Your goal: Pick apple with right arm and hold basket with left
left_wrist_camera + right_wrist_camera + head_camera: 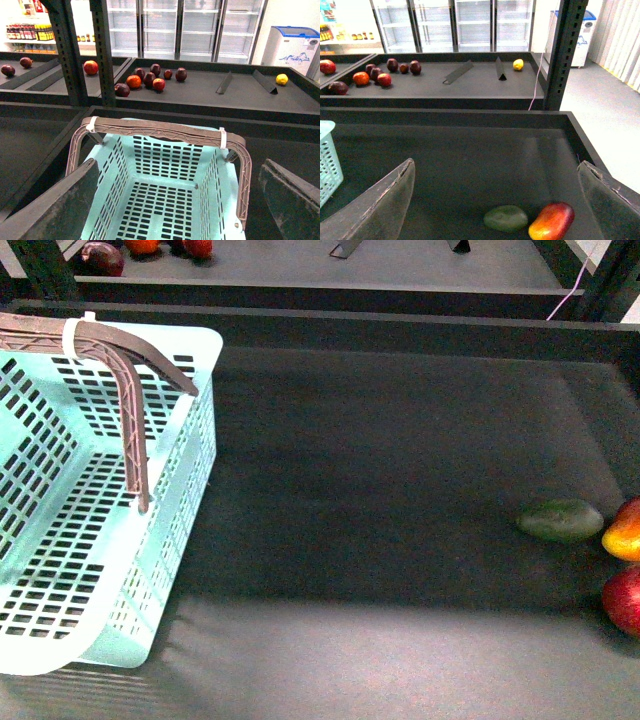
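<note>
Wide open, the right gripper [496,162] needed to centre squarely over the round deep-red apple [625,602]; the left gripper [180,162], equally wide, faced the mint slotted plastic basket [165,159].

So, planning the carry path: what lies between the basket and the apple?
Front view: only bare dark shelf floor between basket and apple; the green fruit sits farther back.

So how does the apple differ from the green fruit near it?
The apple is deep red; the green fruit is dark green. The apple, cut off by the frame, looks round; the green fruit is a whole oval. The apple sits nearer the robot than the green fruit. Both rest on the dark shelf.
</note>
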You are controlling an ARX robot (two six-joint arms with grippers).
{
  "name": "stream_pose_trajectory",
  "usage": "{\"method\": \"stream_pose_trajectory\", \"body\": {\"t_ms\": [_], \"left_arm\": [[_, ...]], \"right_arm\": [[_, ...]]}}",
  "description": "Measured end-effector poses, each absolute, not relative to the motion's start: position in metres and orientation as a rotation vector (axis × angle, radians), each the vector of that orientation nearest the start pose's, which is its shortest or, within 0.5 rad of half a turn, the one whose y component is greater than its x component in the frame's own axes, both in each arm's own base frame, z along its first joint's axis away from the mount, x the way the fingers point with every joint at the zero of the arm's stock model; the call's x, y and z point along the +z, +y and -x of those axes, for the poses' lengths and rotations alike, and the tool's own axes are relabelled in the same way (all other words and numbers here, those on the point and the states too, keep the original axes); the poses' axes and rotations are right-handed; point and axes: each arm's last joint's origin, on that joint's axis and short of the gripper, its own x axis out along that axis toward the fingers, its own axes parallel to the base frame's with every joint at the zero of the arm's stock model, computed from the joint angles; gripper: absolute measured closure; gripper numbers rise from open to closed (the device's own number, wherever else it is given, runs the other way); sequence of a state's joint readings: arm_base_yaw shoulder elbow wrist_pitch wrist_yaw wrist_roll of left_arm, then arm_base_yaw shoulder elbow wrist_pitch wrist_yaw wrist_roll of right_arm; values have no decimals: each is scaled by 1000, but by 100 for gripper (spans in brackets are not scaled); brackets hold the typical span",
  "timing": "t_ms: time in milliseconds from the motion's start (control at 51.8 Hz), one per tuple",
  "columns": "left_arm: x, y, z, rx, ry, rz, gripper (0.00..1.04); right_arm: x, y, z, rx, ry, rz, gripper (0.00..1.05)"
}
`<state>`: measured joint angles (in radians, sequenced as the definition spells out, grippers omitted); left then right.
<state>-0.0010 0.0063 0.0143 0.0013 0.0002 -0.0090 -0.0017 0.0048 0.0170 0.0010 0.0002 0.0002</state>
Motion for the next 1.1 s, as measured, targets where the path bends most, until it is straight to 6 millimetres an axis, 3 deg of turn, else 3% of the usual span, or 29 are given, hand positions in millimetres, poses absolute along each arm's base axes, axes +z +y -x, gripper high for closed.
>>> {"method": "stream_pose_trajectory", "body": {"t_ms": [580, 638, 715, 908, 1101], "left_arm": [[168, 0, -97, -3, -7, 14, 7], [167, 0, -99, -59, 213, 195, 7], [169, 2, -111, -38, 336, 432, 7], [183, 13, -152, -28, 335, 725, 7], [168, 33, -246, 60, 431, 1014, 7]], "right_arm": [[169, 0, -97, -2, -13, 0, 9], [169, 0, -97, -2, -13, 0, 9], [169, 0, -97, -2, -13, 0, 9], [169, 0, -97, -2, -13, 0, 9], [169, 0, -97, -2, -13, 0, 9]]}}
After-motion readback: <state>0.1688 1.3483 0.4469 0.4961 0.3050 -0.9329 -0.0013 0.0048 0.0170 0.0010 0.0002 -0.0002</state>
